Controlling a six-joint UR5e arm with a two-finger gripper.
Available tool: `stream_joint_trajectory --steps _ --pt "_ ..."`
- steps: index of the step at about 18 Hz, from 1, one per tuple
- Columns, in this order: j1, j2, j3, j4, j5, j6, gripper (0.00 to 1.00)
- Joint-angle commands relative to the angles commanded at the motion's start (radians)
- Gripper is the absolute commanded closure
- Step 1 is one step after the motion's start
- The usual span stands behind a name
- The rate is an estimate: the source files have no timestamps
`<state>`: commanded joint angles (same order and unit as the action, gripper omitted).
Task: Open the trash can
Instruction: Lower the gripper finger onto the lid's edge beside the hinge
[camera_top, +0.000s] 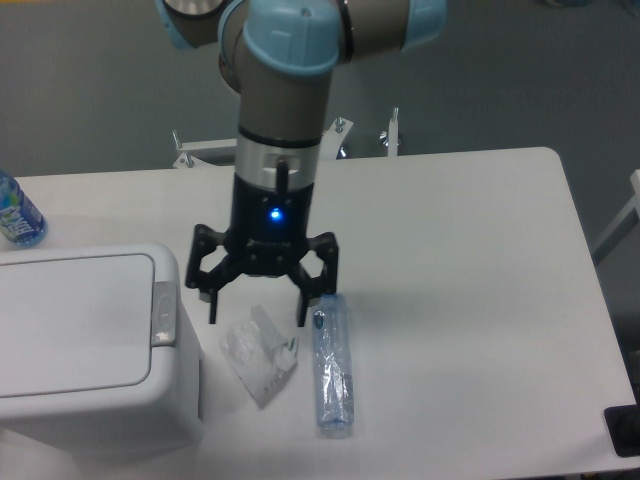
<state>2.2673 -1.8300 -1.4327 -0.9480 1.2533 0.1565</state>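
Note:
The trash can (85, 350) is a large white bin with rounded corners at the front left of the table. Its flat white lid (70, 320) is down, and the small grey push-button tab (163, 312) sits on its right edge. My gripper (256, 318) hangs to the right of the can, fingers pointing down and spread wide open, holding nothing. It is above a crumpled clear plastic wrapper (258, 357) and apart from the can.
An empty clear plastic bottle (332, 366) lies on its side just right of the gripper. A blue-labelled water bottle (17, 212) stands at the far left edge. The white table (470, 300) ends at the right. Metal brackets (390, 135) stand behind its back edge.

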Motion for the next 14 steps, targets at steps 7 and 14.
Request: stream_joint_trajectory --steps 7,14 --pt "-0.017 0.002 -0.009 0.002 0.002 0.003 0.00" --pt "-0.025 0.002 -0.023 0.005 0.003 0.002 0.00"
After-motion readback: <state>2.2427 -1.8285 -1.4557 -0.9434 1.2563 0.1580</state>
